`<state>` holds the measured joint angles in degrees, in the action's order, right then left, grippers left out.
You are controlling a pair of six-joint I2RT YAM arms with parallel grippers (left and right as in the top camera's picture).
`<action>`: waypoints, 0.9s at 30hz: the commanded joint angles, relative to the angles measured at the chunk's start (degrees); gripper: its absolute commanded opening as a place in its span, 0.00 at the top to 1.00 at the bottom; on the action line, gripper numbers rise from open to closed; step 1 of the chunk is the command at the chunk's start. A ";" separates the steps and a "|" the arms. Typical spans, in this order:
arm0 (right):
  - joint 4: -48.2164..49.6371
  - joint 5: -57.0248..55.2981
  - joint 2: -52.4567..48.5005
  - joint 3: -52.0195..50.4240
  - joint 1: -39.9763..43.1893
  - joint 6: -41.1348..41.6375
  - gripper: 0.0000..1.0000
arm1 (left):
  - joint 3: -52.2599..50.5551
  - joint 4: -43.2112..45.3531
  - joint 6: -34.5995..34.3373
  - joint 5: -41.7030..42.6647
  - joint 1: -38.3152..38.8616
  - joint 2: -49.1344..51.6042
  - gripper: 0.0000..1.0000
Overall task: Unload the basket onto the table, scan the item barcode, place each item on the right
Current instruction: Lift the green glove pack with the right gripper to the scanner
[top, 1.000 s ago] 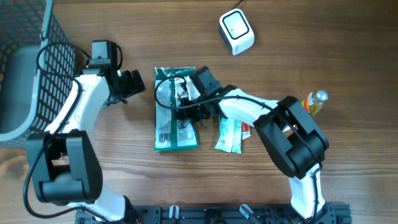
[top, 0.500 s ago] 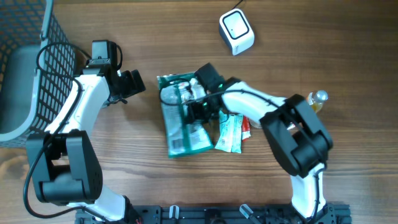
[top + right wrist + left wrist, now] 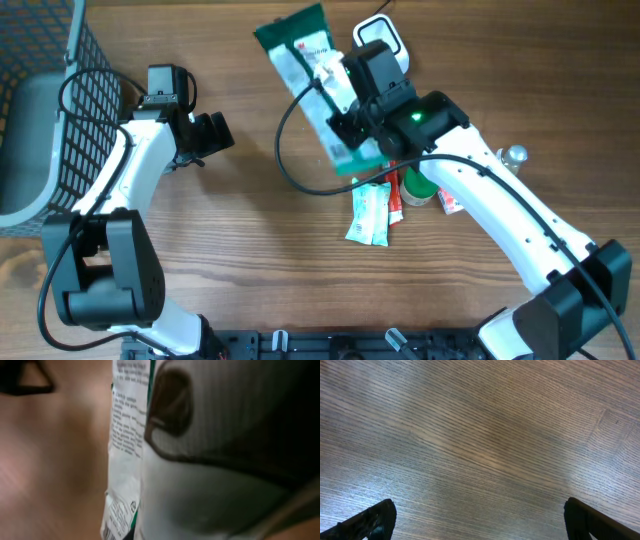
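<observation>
green packet (image 3: 308, 62) lifted, turned, carried up beside scanner (image 3: 386, 30)

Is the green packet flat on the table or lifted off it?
Lifted. The right gripper is shut on the green packet, holding it up, tilted, beside the white scanner.
</observation>
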<state>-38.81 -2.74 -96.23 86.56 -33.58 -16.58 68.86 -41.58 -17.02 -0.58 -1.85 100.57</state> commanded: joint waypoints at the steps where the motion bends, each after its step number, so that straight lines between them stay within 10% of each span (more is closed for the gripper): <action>1: 7.85 -15.52 -0.63 0.17 0.02 -17.18 0.96 | 0.37 -0.02 0.09 -0.37 -0.20 -0.22 0.00; 19: 59.60 -39.45 -22.49 0.11 4.24 -52.30 0.96 | 0.37 -0.02 0.09 -0.37 -0.20 -0.22 0.00; 27: 66.62 -36.24 -28.28 0.11 5.20 -50.45 0.96 | 0.37 -0.02 0.09 -0.37 -0.20 -0.22 0.00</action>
<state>27.27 -40.53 -123.02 86.37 -28.64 -69.10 68.86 -41.60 -17.02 -0.58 -1.85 100.57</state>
